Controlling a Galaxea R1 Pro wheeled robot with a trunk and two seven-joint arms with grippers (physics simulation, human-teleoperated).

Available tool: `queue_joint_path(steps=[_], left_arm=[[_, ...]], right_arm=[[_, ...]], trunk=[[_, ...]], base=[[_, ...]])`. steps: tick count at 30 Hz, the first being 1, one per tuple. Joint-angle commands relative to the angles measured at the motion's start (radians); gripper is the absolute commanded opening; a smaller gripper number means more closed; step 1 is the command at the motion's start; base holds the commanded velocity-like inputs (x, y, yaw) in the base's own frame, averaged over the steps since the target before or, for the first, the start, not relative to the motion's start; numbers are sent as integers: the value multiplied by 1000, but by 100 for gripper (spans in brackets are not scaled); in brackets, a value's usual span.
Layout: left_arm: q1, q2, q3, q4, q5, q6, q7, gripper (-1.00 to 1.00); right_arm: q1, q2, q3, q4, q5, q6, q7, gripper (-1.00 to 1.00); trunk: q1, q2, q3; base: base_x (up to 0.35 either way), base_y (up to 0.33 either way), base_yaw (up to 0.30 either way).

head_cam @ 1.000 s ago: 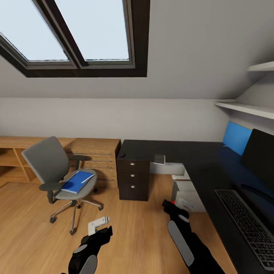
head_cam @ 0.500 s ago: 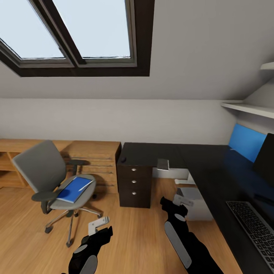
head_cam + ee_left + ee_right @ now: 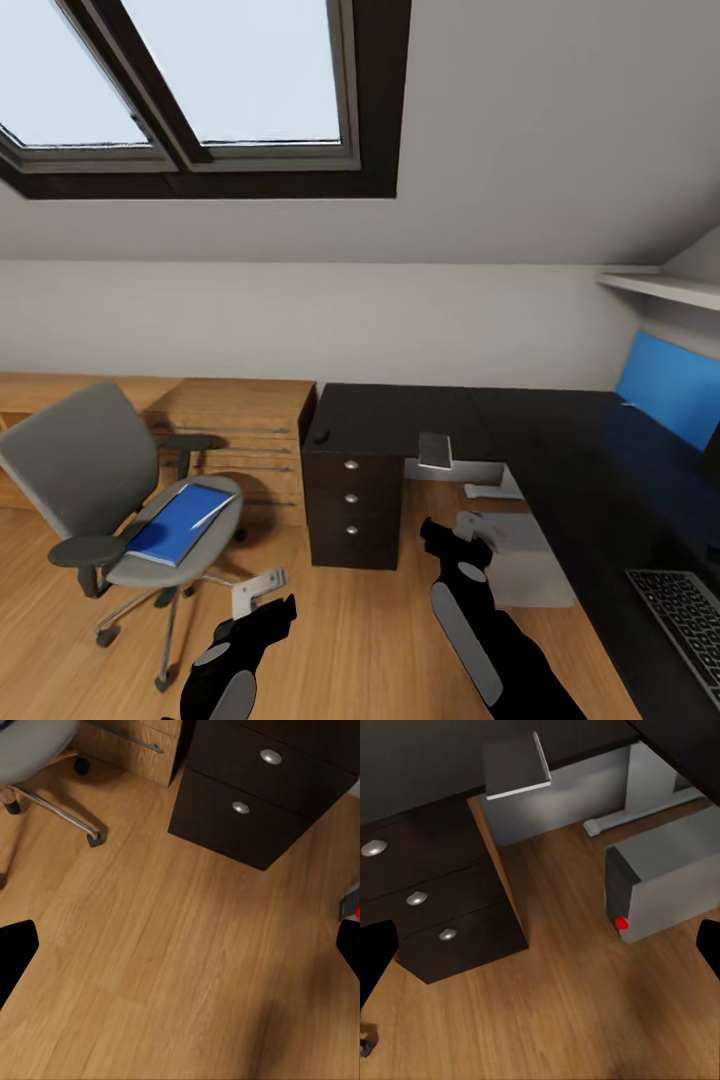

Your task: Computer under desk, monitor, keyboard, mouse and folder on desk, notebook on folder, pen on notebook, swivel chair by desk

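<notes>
Half the keyboard (image 3: pixel 685 625) cut off; mouse (image 3: pixel 321 436) perhaps at desk (image 3: pixel 400 410) corner.

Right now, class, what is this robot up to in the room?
It is tidying a workspace and handling nothing yet. The left gripper and right gripper hang open and empty over the floor. The folder lies on the swivel chair. The keyboard is on the desk, and the computer is under it.
</notes>
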Motion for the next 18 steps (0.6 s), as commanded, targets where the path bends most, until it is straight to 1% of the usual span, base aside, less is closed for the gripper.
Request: queue_joint_path(steps=[1, 4, 5, 11, 14, 18], left_arm=[[-1, 0, -2, -1, 6, 2, 8, 100], [-1, 0, -2, -1, 6, 3, 9, 100], [-1, 0, -2, -1, 5, 4, 10, 100], [-1, -1, -4, -1, 0, 4, 9, 100], [-1, -1, -5, -1, -1, 4, 10, 100], [-1, -1, -5, -2, -1, 4, 10, 100]], right_arm=[[-1, 0, 2, -2, -4, 5, -7, 100], [-1, 0, 2, -1, -4, -4, -7, 100], [-1, 0, 3, 2, -4, -36, -7, 100], [-1, 0, 3, 4, -5, -42, -7, 100], [-1, 0, 3, 4, -5, -42, -7, 100], [-1, 0, 4, 4, -5, -42, -6, 100]], trunk=[[1, -1, -2], [1, -1, -2], [1, -1, -2], [1, -1, -4], [1, -1, -6], [1, -1, -6]], base=[[326, 0, 0], [275, 0, 183], [31, 0, 260], [38, 0, 264], [231, 0, 227], [299, 0, 74]])
